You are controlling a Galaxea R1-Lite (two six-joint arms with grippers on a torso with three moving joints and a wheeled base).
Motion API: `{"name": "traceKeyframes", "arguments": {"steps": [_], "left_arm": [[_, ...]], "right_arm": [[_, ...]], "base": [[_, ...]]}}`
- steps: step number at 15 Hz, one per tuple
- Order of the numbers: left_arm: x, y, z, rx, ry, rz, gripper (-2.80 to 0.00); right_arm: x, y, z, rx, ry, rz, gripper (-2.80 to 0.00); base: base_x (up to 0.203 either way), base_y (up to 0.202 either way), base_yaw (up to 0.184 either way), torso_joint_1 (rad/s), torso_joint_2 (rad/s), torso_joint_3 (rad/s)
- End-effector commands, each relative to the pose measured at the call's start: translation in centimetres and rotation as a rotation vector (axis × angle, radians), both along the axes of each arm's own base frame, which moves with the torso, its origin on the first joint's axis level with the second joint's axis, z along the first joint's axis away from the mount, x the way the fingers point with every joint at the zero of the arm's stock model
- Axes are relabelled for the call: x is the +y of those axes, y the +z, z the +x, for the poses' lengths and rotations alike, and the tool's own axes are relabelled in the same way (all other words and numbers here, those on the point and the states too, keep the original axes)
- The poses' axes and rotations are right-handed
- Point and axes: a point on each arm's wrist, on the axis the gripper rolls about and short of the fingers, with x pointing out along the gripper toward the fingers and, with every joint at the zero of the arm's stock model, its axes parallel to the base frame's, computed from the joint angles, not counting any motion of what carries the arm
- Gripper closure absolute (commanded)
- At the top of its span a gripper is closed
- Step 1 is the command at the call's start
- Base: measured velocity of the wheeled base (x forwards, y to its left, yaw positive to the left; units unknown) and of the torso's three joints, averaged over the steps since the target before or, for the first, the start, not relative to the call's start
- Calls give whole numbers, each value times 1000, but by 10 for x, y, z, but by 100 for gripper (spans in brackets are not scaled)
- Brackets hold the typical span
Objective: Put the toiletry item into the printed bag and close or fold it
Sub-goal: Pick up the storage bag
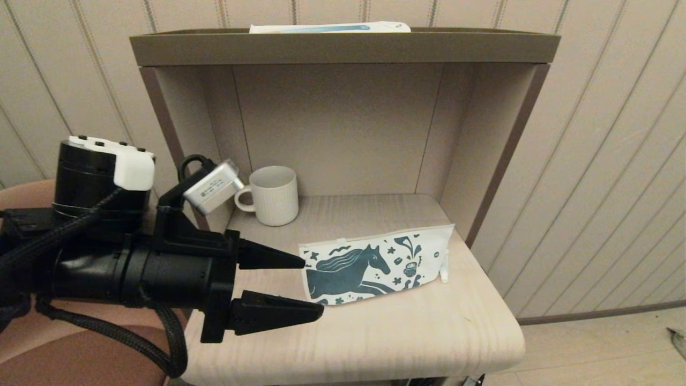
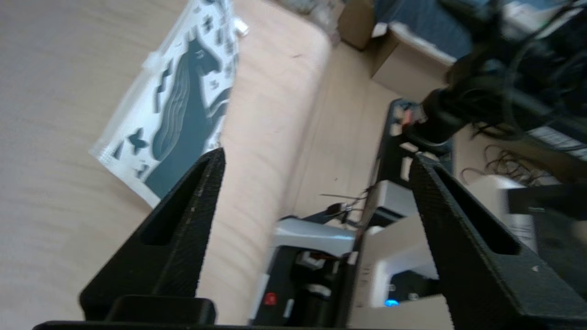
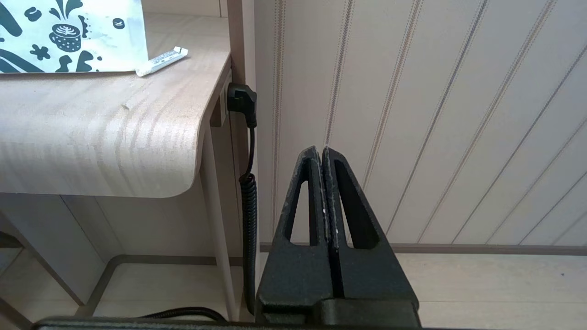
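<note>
The printed bag (image 1: pixel 375 264) lies flat on the table, a white pouch with a dark teal horse, also seen in the left wrist view (image 2: pixel 179 105) and in part in the right wrist view (image 3: pixel 69 36). A small white tube (image 1: pixel 444 272) (image 3: pixel 161 60) lies on the table against the bag's right end. My left gripper (image 1: pixel 313 287) (image 2: pixel 317 155) is open and empty. It hangs at the bag's left end, one fingertip over the bag's corner. My right gripper (image 3: pixel 321 151) is shut on nothing, low beside the table's right edge, out of the head view.
A white ribbed mug (image 1: pixel 273 195) stands at the back left of the table (image 1: pixel 375 338), inside the brown shelf box (image 1: pixel 343 48). A white and blue carton (image 1: pixel 329 27) lies on top of the shelf. A coiled black cable (image 3: pixel 249 201) hangs by the table's right leg.
</note>
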Motion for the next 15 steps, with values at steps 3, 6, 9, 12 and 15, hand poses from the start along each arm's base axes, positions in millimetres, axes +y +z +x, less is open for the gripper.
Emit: {"name": "traceKeyframes", "arguments": {"steps": [3, 6, 9, 12, 15], "left_arm": [[-10, -16, 15, 25, -6, 21, -280], [-14, -19, 21, 26, -6, 20, -280], [-20, -23, 30, 27, -9, 18, -280], [-26, -30, 40, 43, -10, 27, -280], [-27, -34, 42, 56, -13, 34, -280]], "right_arm": [[0, 0, 0, -2, 0, 0, 0], [0, 0, 0, -2, 1, 1, 0], [0, 0, 0, -2, 1, 3, 0], [0, 0, 0, -2, 1, 4, 0], [0, 0, 0, -2, 1, 4, 0]], "base": [[0, 0, 0, 0, 0, 0], [0, 0, 0, 0, 0, 0], [0, 0, 0, 0, 0, 0], [0, 0, 0, 0, 0, 0], [0, 0, 0, 0, 0, 0]]}}
